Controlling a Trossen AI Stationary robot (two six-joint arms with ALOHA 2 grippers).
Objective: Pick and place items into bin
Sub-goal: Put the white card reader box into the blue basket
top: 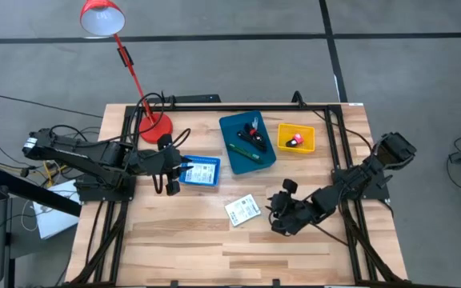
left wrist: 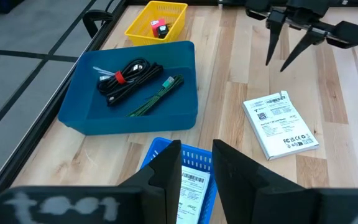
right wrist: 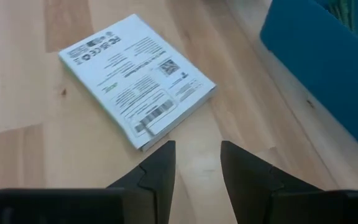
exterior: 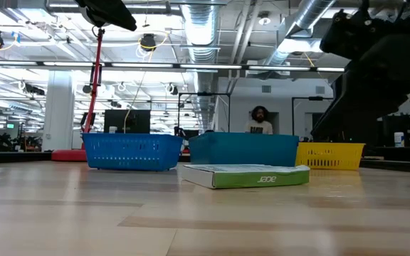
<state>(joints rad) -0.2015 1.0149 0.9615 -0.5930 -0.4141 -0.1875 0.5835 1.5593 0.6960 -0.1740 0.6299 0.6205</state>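
A white printed packet (top: 242, 210) (right wrist: 135, 78) lies flat on the wooden table. My right gripper (top: 277, 210) (right wrist: 197, 165) is open just to the right of it, fingers pointing toward it without touching. A teal bin (top: 264, 157) (left wrist: 86, 112) holds a black cable with a red tie (left wrist: 126, 78) and a bundled green cable (left wrist: 157, 96). A yellow bin (top: 309, 142) holds a pink and red bit (left wrist: 159, 28). My left gripper (top: 170, 174) (left wrist: 196, 165) is open above a small blue basket (top: 206, 172) with a white labelled packet (left wrist: 188, 193) inside.
A red desk lamp (top: 154, 124) stands at the table's far left, its shade (top: 102, 16) out beyond the far edge. A black frame (top: 214, 106) runs along the table's edges. Bare wood lies toward the near edge (top: 230, 256). A person (exterior: 260, 121) shows in the room behind.
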